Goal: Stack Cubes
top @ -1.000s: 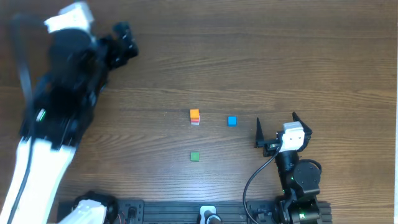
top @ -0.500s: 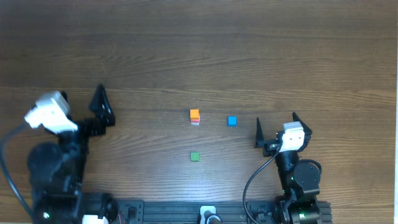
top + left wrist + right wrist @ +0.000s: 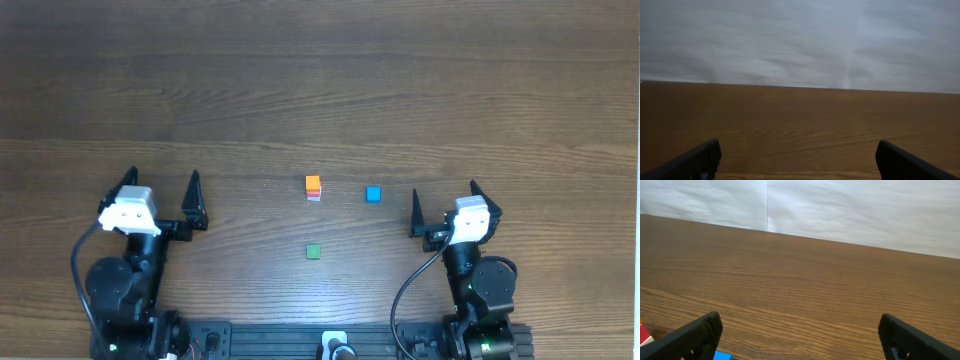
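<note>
With left gripper (image 3: 162, 178) and right gripper (image 3: 444, 192) both wide and empty, we should centre the right squarely over the blue cube (image 3: 373, 194) before closing, sparing the orange cube (image 3: 313, 183).

— Where's the main camera?
— Fixed overhead, looking straight down on the worktop (image 3: 400, 80) from well up. Both arm bases sit along its bottom edge.
— And the wrist ones?
— Each rides behind its own fingers, well above the wood, facing level across it to a pale wall (image 3: 790, 40). The left end effector (image 3: 797, 145) and the right end effector (image 3: 800, 316) frame their views.
— Any overlap?
— The blue cube (image 3: 373, 194) seen from above is the same blue cube (image 3: 722, 356) just ahead of the right wrist camera.
</note>
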Action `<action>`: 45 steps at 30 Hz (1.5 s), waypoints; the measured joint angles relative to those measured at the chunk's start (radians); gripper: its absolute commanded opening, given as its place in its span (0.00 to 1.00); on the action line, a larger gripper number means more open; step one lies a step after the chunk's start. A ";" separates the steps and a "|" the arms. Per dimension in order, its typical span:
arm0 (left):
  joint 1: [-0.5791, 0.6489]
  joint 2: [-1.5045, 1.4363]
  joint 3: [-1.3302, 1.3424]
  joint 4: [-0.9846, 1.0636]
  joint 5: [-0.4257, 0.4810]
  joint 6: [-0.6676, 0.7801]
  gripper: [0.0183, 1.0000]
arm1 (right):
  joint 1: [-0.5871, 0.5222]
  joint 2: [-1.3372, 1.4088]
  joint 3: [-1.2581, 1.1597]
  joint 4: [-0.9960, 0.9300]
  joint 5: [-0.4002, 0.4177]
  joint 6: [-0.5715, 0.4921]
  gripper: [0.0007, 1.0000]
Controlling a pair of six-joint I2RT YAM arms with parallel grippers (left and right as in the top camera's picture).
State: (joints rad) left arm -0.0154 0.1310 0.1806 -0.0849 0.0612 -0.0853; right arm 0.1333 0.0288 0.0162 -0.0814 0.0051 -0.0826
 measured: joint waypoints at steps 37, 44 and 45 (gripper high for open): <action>0.064 -0.119 -0.166 0.014 0.048 0.010 1.00 | 0.000 0.000 0.000 0.000 0.000 0.000 0.99; 0.064 -0.119 -0.166 0.014 0.048 0.010 1.00 | 0.000 0.000 0.000 0.002 0.000 0.000 0.99; 0.064 -0.119 -0.166 0.014 0.048 0.010 1.00 | 0.000 0.000 0.000 0.004 0.000 0.000 0.99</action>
State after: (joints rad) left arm 0.0483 0.0120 0.0147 -0.0704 0.1093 -0.0750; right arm 0.1333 0.0288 0.0162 -0.0772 0.0051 -0.0822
